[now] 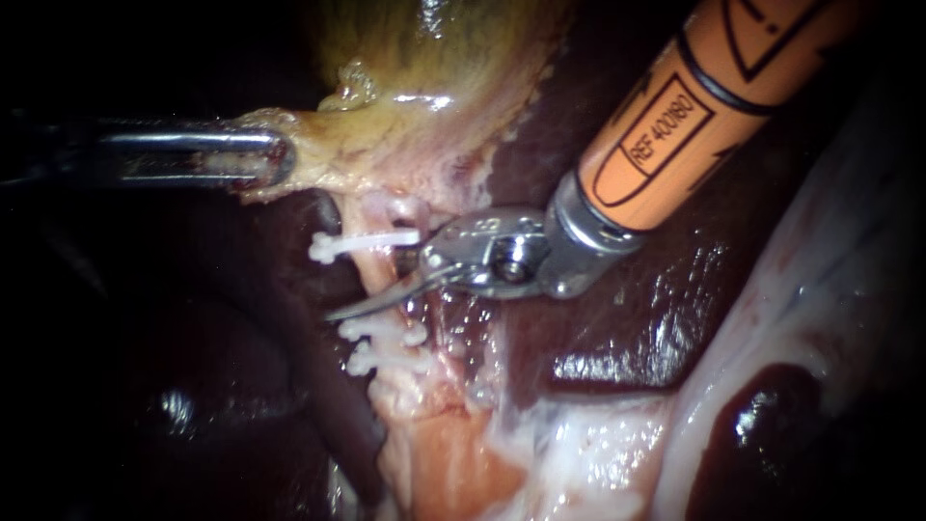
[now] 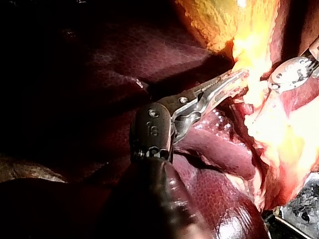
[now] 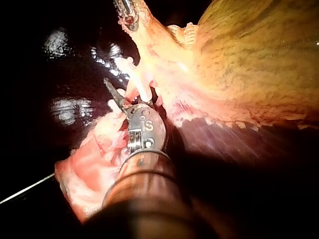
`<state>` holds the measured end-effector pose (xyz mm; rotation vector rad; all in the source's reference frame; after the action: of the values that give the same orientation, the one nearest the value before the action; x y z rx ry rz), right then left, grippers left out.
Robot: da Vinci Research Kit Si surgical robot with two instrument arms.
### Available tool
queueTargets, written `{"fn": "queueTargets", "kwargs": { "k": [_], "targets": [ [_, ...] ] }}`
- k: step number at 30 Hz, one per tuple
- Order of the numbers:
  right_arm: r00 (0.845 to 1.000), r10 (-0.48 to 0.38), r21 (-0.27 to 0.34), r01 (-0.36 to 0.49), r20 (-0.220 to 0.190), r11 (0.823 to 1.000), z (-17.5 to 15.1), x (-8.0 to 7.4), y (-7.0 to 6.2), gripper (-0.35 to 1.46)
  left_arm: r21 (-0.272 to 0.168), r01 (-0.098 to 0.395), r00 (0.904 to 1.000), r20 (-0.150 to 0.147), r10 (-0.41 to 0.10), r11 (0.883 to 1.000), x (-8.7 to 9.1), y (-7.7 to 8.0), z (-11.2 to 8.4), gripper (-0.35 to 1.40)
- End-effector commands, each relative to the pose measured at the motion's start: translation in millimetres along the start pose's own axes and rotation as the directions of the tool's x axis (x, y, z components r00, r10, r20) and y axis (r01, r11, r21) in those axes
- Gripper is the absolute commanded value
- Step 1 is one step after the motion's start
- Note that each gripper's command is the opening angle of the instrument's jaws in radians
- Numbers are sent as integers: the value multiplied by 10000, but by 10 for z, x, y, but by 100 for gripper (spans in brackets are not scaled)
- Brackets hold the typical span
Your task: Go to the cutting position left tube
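A pale tube (image 1: 382,282) runs down from the yellow gallbladder (image 1: 424,106) over the dark liver (image 1: 617,309). One white clip (image 1: 365,242) crosses it high up, and two more clips (image 1: 384,345) sit lower down. My right instrument (image 1: 371,285), on an orange shaft, has thin blades that stand open and straddle the tube between the upper and lower clips. One blade lies in front of the tube; the other is partly hidden behind it. My left instrument (image 1: 258,159) is shut on the gallbladder's lower edge. The left wrist view shows those jaws (image 2: 225,83) on yellow tissue.
Pale fatty tissue (image 1: 579,453) spreads below and to the right of the tube. A dark red lobe of liver (image 1: 772,425) lies at the lower right. In the right wrist view the blades (image 3: 122,94) sit among the clips beside the gallbladder (image 3: 259,59).
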<state>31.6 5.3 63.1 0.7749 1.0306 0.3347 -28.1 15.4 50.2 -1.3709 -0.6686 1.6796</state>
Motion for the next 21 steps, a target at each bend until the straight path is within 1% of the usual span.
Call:
{"fn": "queueTargets", "kwargs": {
  "k": [1, 3, 6, 9, 10, 15, 18, 21],
  "targets": [
    [10000, 37, 78, -36, -69, 10000, 2, 2, -1, 140, 10, -1, 10000, -1, 1, 10000, 0, 0, 1, -35],
    [9995, 196, 254, -190, -229, 9995, 6, 5, -3, 140, 10, -1, 10000, -1, 1, 10000, 0, 0, 1, -35],
    [9983, 393, 650, -364, -432, 9972, 8, 10, -13, 141, 10, -1, 10000, -2, 1, 10000, 0, 0, 1, -35],
    [9983, 385, 961, -340, -446, 9948, 8, 16, -26, 141, 11, -1, 10000, -2, 1, 10000, 0, 0, 1, -35],
    [9980, 394, 1100, -338, -489, 9934, 8, 19, -32, 141, 10, -1, 10000, -1, 1, 10000, 0, 0, 1, -35],
    [9967, 449, 1672, -331, -675, 9854, 10, 30, -54, 141, 10, -2, 10000, -1, 2, 10000, 0, 0, 1, -35],
    [9957, 499, 1743, -358, -775, 9840, 9, 36, -61, 141, 10, -2, 10000, -1, 2, 10000, 0, 0, 1, -35],
    [9953, 503, 1797, -347, -830, 9831, 7, 40, -62, 141, 8, -2, 10000, 0, 2, 10000, 0, -1, 1, -35]
  ]
}}
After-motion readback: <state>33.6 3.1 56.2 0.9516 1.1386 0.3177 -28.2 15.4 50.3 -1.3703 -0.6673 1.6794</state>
